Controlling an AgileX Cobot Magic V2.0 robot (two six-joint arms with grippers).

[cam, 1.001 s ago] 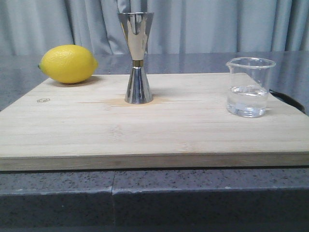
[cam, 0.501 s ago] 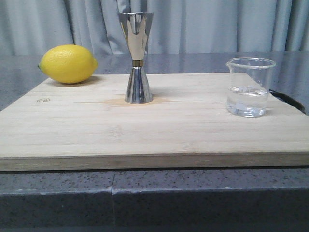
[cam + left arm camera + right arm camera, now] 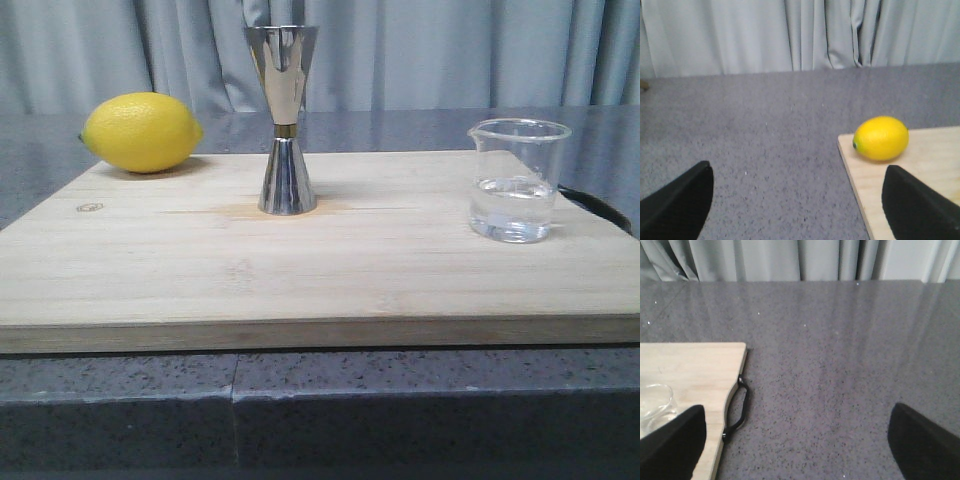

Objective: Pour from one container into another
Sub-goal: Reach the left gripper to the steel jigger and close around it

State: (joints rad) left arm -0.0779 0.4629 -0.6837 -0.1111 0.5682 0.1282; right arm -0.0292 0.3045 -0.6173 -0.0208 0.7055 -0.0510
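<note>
- Right wrist view shows the right gripper (image 3: 795,440) with its two dark fingertips spread wide and nothing between them, hovering over the grey countertop (image 3: 840,365) off the board's side.
- At the edge of that same view, the glass beaker (image 3: 652,405) stands on the wooden board (image 3: 695,365), near the board's black handle (image 3: 737,407).
- The left gripper (image 3: 800,200) is likewise wide open and empty, above the counter beside the board's other end, close to the lemon (image 3: 881,138).
- From the front, the beaker (image 3: 516,180) stands upright at the board's right, holding some clear liquid; the steel jigger (image 3: 284,118) stands upright near the middle, well apart from it.
- Nothing is grasped yet, so the step in hand looks like the left gripper reaching for the jigger.
- To pour well, I would close the right gripper around the beaker's wall below the rim, keep it level in transit, and tilt slowly with the spout over the jigger's narrow cup; the tall jigger could tip if bumped.
</note>
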